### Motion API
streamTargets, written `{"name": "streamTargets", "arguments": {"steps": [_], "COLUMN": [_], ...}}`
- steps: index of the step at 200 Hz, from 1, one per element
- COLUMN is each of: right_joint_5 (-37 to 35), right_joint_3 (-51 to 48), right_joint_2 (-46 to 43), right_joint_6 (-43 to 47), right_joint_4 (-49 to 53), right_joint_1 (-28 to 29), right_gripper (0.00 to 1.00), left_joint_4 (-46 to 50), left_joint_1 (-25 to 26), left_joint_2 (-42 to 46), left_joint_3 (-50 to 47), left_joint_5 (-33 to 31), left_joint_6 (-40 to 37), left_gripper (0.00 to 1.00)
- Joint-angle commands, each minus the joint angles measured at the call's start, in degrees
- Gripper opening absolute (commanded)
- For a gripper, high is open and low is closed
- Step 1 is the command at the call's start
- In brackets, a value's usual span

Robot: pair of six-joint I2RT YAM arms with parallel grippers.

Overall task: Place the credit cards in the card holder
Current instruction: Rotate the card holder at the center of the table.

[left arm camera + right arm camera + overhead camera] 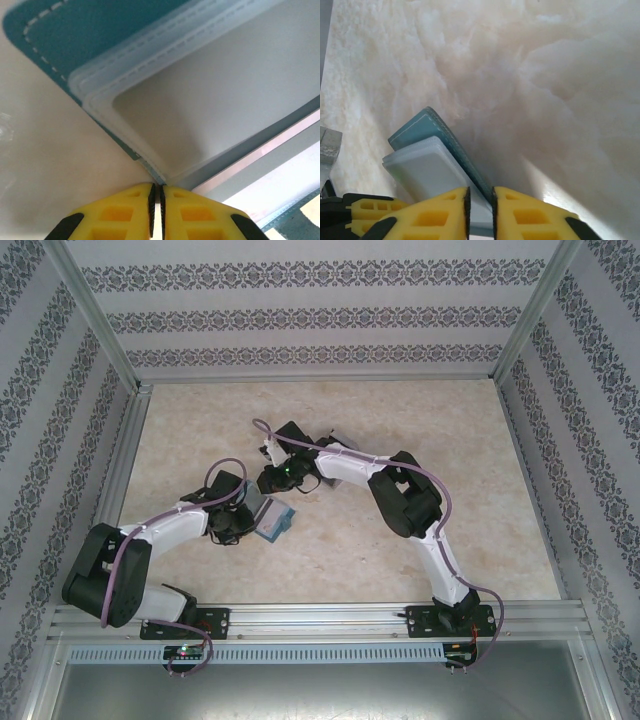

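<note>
Left gripper (156,194) is seen with its 2 yellow fingers pressed almost together, only a hairline slit left between them, right at a corner of the card holder (100,30). Whether a page edge is caught in that slit cannot be told. The right gripper (480,200) is closed narrowly on the card holder from the other side, with 1 pale leaf and the teal cover passing between its fingers. In the top view the card holder is found near the middle of the table (400,420), between the 2 grippers.

Several faults can be expected from here. If the right pinch is slackened too early, the cover would probably fall shut and the pockets be closed off. If the 2 arms are drawn apart while both are engaged, a thin page could be creased or its stitching strained. With both grippers occupied at the card holder, none is free for the credit cards, so 1 hold would have to be given up without the card holder sliding on the smooth table.

As for contents, the pocket pages (210,100) are spread open in the left wrist view. The foremost pocket looks pale and blank. A light band with a pinkish edge (260,155) is seen beside it, and whether it is a card or another leaf cannot be told.
</note>
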State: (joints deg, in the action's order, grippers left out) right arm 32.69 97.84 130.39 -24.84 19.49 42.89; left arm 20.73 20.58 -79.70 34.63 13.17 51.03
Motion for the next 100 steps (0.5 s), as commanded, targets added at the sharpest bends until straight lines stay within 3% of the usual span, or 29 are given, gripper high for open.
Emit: {"name": "streamTargets", "arguments": {"steps": [1,23,100], "right_joint_5": [2.1,0.1,-5.4], "right_joint_3": [2.1,2.7,1.2], "right_joint_2": [0.7,-0.9,-10.0], "right_joint_6": [2.6,3.7,7.1], "right_joint_4": [5.2,6.9,10.1], "right_joint_1": [0.7,-0.1,-3.6], "right_gripper": [0.28,0.35,0.43], "left_joint_4": [-3.5,-3.8,-3.0], "left_joint_1": [5.2,6.3,8.7], "left_joint_2": [-3.8,-4.0,-3.7], "left_joint_3": [-0.6,0.0,1.4], "left_joint_5": [9.1,8.7,8.0], "left_joint_6": [2.7,3.5,4.6], "left_gripper": [0.15,0.16,0.16]}}
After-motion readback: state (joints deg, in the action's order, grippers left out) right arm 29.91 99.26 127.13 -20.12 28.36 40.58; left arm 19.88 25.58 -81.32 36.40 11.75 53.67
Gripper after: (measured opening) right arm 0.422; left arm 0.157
